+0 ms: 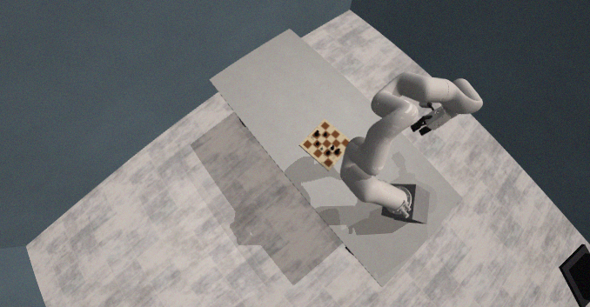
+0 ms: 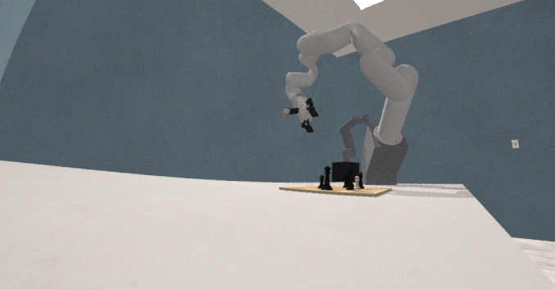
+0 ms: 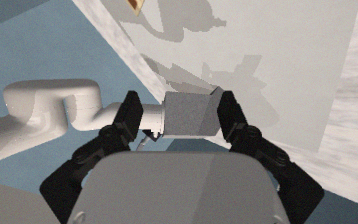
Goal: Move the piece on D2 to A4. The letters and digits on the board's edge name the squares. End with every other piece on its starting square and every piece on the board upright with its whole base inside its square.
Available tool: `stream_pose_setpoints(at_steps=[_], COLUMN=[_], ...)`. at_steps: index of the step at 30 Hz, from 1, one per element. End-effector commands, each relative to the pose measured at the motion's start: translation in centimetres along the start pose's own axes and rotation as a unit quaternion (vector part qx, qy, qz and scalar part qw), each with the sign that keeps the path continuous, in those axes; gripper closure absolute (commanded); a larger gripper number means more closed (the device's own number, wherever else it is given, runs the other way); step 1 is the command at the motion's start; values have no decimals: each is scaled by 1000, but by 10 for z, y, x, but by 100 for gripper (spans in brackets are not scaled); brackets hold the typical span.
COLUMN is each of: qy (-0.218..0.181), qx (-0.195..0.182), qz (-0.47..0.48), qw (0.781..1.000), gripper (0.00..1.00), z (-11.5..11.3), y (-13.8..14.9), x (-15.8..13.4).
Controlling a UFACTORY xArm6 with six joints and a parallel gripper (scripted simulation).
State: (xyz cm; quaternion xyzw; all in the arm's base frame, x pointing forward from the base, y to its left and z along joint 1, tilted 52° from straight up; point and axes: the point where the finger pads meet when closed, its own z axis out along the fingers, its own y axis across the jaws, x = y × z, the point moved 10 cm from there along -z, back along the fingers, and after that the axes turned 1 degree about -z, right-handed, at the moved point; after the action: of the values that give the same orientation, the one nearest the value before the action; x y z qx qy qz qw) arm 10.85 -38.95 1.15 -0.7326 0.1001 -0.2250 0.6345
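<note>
A small brown-and-cream chessboard [image 1: 325, 143] lies on the grey table. It carries several black pieces and one small white piece [image 1: 321, 148]. In the exterior view the board [image 2: 335, 190] shows edge-on with the pieces standing upright, the white one [image 2: 357, 182] near its right end. The square letters and digits are too small to read. My gripper [image 1: 421, 127] hangs high in the air, well to the right of the board and far above the table. It also shows in the exterior view [image 2: 308, 117] and in the wrist view [image 3: 180, 117]. Its fingers are wide open and empty.
The arm's base [image 1: 402, 203] stands on the table near the board. The table's long edges run on both sides. A dark box [image 1: 576, 272] sits on the floor at the far right. Only a corner of the board [image 3: 136, 5] shows in the wrist view.
</note>
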Motion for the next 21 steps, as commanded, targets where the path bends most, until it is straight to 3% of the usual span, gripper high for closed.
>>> stream_pose_setpoints(at_steps=[1,21], qy=[1,-1], qx=[-2,2], qz=[-1,-13], qw=[1000,1000], gripper=[0,0], z=[-1,1], y=[-1,0], x=[0,5])
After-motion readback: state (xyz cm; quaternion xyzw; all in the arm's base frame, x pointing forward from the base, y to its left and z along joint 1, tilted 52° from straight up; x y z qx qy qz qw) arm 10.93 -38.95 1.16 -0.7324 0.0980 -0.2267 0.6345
